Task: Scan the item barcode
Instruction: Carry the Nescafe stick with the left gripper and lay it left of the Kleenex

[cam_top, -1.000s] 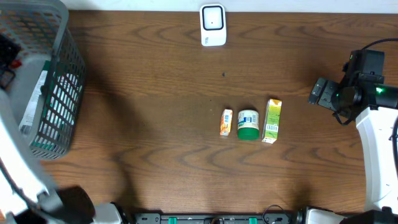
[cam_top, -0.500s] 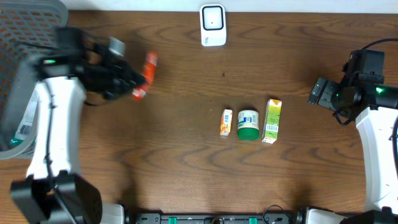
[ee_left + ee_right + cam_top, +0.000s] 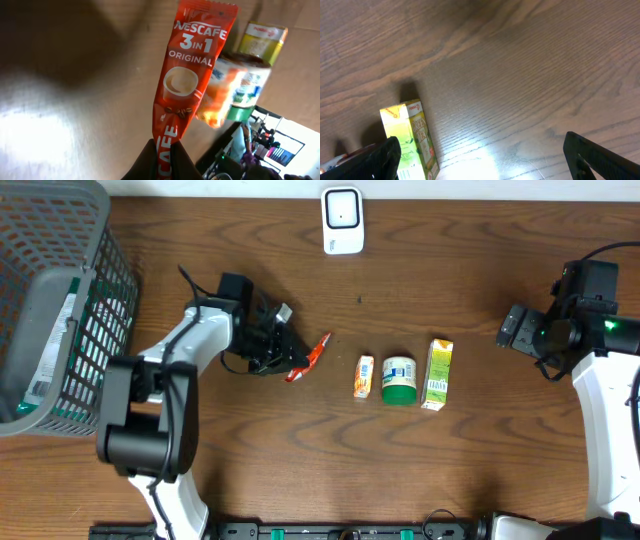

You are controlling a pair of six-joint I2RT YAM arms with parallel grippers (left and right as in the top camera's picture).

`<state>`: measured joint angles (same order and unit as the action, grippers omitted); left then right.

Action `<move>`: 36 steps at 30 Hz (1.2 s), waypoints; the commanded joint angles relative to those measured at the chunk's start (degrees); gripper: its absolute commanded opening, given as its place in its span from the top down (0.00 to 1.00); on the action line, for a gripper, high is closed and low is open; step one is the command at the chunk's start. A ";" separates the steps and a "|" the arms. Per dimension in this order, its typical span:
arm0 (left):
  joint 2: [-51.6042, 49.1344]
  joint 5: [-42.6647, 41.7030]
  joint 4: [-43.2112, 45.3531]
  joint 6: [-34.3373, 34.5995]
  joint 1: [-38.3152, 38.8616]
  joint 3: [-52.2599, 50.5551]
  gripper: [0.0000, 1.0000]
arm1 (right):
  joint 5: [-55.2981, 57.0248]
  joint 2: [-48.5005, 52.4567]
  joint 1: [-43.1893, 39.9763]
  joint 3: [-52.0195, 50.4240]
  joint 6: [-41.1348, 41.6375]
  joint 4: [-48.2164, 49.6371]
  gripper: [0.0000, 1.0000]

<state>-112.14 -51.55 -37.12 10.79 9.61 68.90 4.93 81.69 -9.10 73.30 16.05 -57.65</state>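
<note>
Red coffee sachet [image 3: 311, 355] is pinched in the left gripper [image 3: 287, 362], just left of centre on the wooden table [image 3: 250, 470], taking the overhead view as our clock face. The jaws are all but closed and clamp one end of the packet only. The rest sticks out free toward 2 o'clock. The printed front faces the wrist camera and we find no barcode on it, so we judge the code sits on the back. We cannot tell whether the free end touches the wood.

Scanner [image 3: 342, 221] stands at 12 o'clock on the far edge, well apart from the sachet. Right gripper [image 3: 487, 155] hangs at 3 o'clock, jaws spread wide, holding nothing. Mesh basket [image 3: 60, 310] sits at 9 to 10 o'clock.

A row lies at the sachet's 3 o'clock: small orange carton [image 3: 364, 377], green-lidded jar [image 3: 398, 380], yellow-green carton [image 3: 437, 374]. The orange carton is nearest the free tip.

Risks, as we judge them:
- The hold is on the end of a limp packet, so a quick swing toward 12 o'clock could make it flop or slide out.
- If the wrist rolls over, the wrong face meets the scanner window and nothing reads.
- Creased, glossy foil may bend or glare over the code.
- A low sweep toward 3 o'clock could knock the orange carton.
</note>
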 commanded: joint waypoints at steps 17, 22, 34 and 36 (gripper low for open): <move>5.03 15.67 2.51 0.48 1.60 3.23 0.42 | 0.59 -0.31 -0.22 0.13 -0.46 -0.04 0.01; 13.31 30.49 1.46 0.48 6.34 3.23 0.45 | 0.59 -0.31 -0.22 0.13 -0.44 -0.04 0.01; 10.86 53.20 -0.44 0.44 23.93 1.25 0.92 | 0.61 -0.31 -0.22 0.13 -0.46 -0.04 0.01; 9.03 54.29 0.15 0.39 24.52 1.16 0.91 | 0.61 -0.31 -0.22 0.13 -0.44 -0.04 0.01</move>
<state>-100.27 -4.25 -37.17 11.77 33.54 71.07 4.93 81.69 -9.10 73.30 16.05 -57.65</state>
